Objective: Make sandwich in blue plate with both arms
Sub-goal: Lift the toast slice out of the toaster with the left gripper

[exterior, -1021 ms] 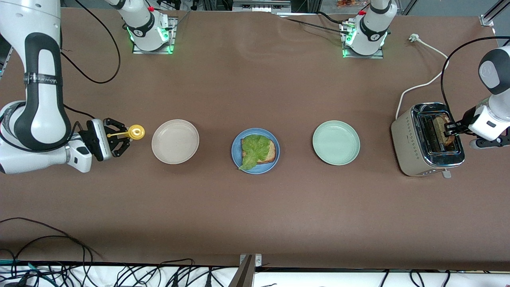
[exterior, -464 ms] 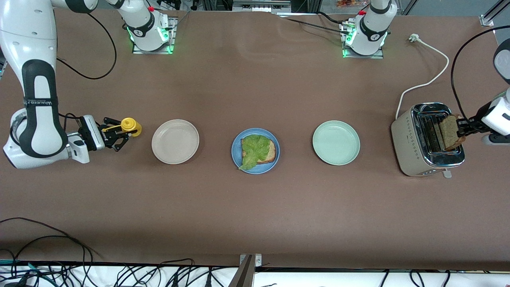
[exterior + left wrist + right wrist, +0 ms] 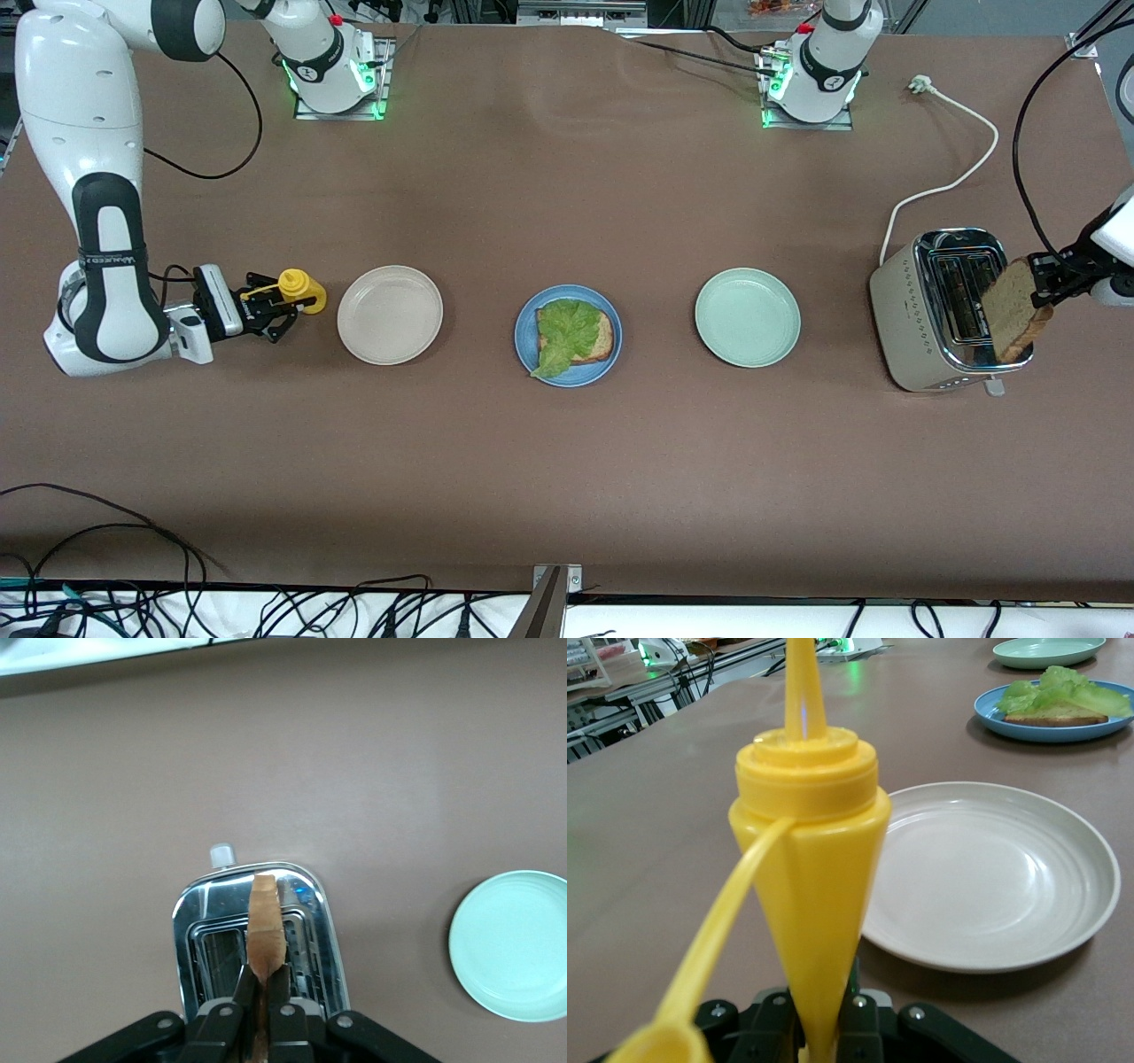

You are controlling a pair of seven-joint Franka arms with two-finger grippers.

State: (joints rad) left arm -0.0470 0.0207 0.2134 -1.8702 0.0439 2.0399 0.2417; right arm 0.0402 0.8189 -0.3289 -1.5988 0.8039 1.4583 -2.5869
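A brown tabletop (image 3: pixel 567 461) seen from a high camera, with two white robot arms reaching out to opposite ends.

The left tool (image 3: pixel 1044 285) hangs over the silver toaster (image 3: pixel 930 310) at the left arm's end of the tabletop. Its two black fingers (image 3: pixel 232 1010) are pinched tight on the upper edge of a brown toasted bread slice (image 3: pixel 1014 308), which hangs upright, edge-on to the wrist camera, lifted above the toaster's slots. A white power cord (image 3: pixel 952 177) runs from the toaster toward the arm bases.

The right tool (image 3: pixel 276 308) is at the right arm's end, low over the tabletop. It is clamped on a yellow squeeze bottle (image 3: pixel 299 289) (its cap dangles loose on a yellow strap, nozzle uncovered), and the fingers grip the bottle's body.

Just beside the right tool, toward the middle of the tabletop, lies an empty cream-white plate (image 3: pixel 390 315). Next in the row, well apart from both tools, is the blue plate (image 3: pixel 568 335), which carries the sandwich so far: one bread slice (image 3: pixel 595 338) lying flat with a ruffled green lettuce leaf (image 3: pixel 563 332) on top, the leaf spilling toward the plate's rim. Between the blue plate and the left tool lies an empty pale mint-green plate (image 3: pixel 747 317), near the toaster.
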